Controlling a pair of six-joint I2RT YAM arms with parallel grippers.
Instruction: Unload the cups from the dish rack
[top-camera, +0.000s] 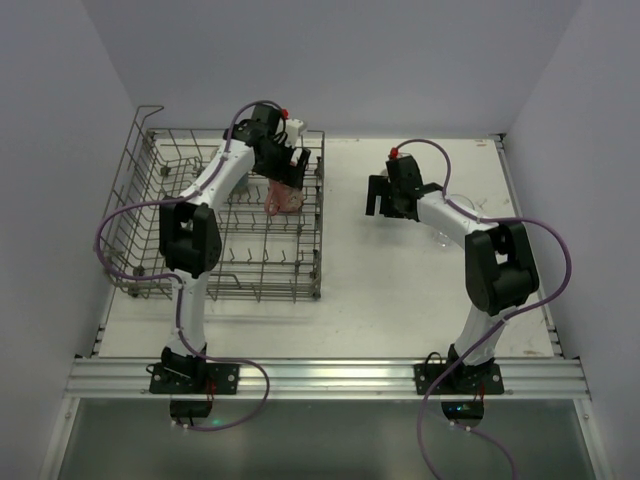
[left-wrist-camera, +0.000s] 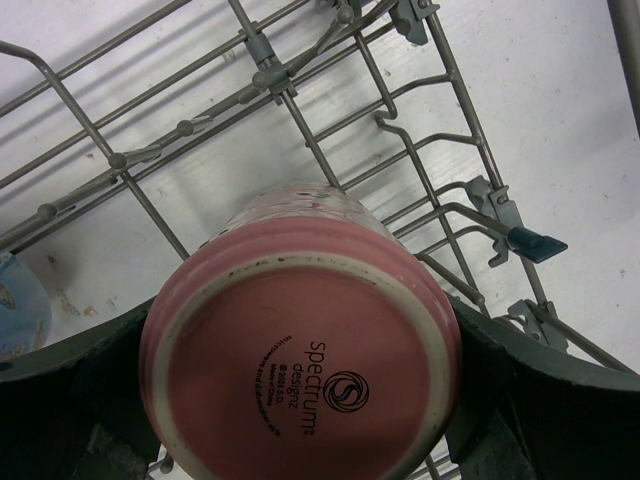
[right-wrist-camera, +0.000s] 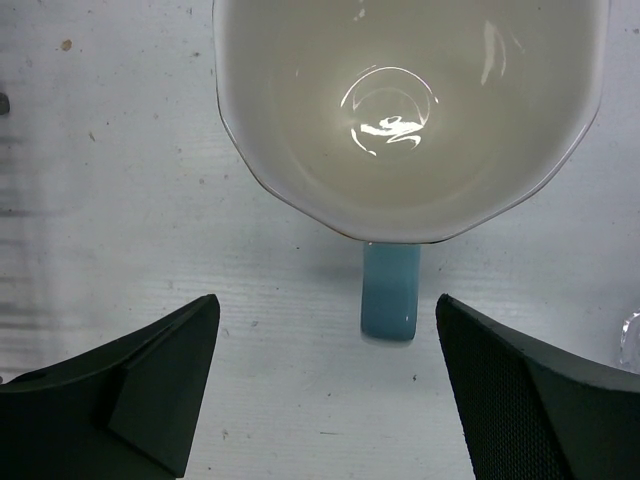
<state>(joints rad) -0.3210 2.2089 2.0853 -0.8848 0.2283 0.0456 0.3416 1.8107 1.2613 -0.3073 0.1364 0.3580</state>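
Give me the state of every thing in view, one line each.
pink tumbler: in the dish rack, base toward the gripper, gripped
left gripper: shut on the pink tumbler
dish rack: on the table, pink tumbler inside
blue mug: upright on the table, empty, free
right gripper: open over the blue mug

the tumbler (left-wrist-camera: 300, 360) looks ceramic: pink glaze with a soft sheen, ribbed and speckled on the side, its foot ring bare and matt. the rack (left-wrist-camera: 118, 160) is dull grey metal wire with small plastic-looking clips. the mug (right-wrist-camera: 410, 110) is glossy white inside; its handle (right-wrist-camera: 390, 290) is smooth pale blue. the table (right-wrist-camera: 120, 180) is matt white and scuffed. the left fingers (left-wrist-camera: 560, 410) are matt dark plastic; the right fingers (right-wrist-camera: 540, 400) show a fine mesh grain.
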